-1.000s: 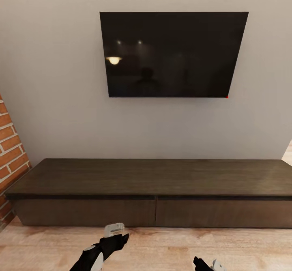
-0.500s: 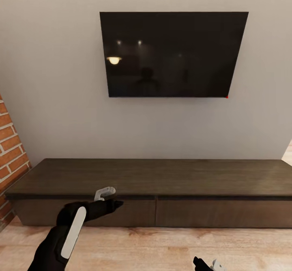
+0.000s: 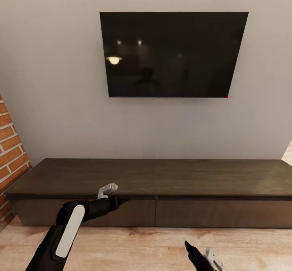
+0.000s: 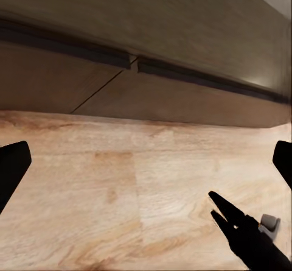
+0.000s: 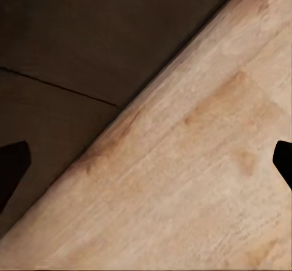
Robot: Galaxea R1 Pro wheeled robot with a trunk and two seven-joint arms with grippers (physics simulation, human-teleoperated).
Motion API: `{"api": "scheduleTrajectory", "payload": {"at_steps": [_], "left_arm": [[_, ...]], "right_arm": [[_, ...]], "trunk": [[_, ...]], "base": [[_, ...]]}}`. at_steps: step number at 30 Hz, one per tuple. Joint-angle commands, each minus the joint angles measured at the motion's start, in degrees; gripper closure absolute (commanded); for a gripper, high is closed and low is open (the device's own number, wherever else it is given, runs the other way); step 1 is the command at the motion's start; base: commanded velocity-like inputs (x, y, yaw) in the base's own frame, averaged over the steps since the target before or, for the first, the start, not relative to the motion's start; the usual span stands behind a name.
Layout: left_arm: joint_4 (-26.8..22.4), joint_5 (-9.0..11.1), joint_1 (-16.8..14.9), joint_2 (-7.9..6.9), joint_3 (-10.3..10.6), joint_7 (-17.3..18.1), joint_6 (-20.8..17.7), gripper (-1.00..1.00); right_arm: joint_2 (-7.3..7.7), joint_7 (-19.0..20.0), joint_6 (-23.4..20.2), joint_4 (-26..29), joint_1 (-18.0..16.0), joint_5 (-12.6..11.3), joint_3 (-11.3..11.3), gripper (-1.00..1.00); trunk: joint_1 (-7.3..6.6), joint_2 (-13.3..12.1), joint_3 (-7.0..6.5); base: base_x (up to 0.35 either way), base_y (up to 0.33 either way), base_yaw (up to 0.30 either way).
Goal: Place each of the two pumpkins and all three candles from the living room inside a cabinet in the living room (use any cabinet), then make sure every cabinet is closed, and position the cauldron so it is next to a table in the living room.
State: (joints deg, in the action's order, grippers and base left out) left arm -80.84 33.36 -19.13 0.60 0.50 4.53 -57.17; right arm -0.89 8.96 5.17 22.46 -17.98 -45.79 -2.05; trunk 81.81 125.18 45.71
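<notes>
My left gripper hangs spread wide and empty at the cabinet top's front lip, over the left drawer (handleless!). Fingers could slip off that thin gap.

We note a flat black television mounted on a plain grey wall, its screen dark and reflecting a round lamp and two small spots of light (a tiny red mark sits at its lower right corner). A red brick wall with pale mortar joins the grey wall at the head view's left edge. The floor is light wood planking with visible grain and darker patches.
</notes>
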Motion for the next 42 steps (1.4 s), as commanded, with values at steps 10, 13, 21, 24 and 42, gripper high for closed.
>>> {"api": "scheduleTrajectory", "payload": {"at_steps": [10,13,21,24,42], "left_arm": [[-0.02,17.47,-0.03,-8.13,4.02,0.48,-0.15,-1.00],[-0.02,22.62,-0.03,-10.37,4.44,0.48,-0.08,-1.00],[0.51,25.22,-0.03,-10.93,6.04,0.48,-0.08,-1.00],[0.65,26.00,-0.03,-10.96,6.15,0.48,-0.08,-1.00],[0.77,29.27,-0.03,-10.98,6.61,0.48,-0.13,-1.00]], "right_arm": [[4.80,21.46,-4.18,-0.49,-0.03,-9.83,-7.78,-1.00],[4.98,21.98,-4.42,-0.36,-0.03,-10.10,-7.98,-1.00],[5.76,22.84,-4.93,-0.07,-0.03,-12.54,-9.16,-1.00],[6.12,23.93,-5.16,0.02,-0.03,-12.89,-9.33,-1.00],[5.97,31.31,-5.34,0.04,-0.03,-17.15,-9.37,-1.00]], "trunk": [[0.21,0.42,0.24],[0.87,1.63,0.78],[2.63,4.84,2.21],[3.28,6.04,2.75],[7.24,13.26,5.98]], "base": [[0.000,0.000,0.000],[0.000,0.000,0.000],[0.000,0.000,0.000],[0.000,0.000,0.000],[0.000,0.000,0.000]]}}
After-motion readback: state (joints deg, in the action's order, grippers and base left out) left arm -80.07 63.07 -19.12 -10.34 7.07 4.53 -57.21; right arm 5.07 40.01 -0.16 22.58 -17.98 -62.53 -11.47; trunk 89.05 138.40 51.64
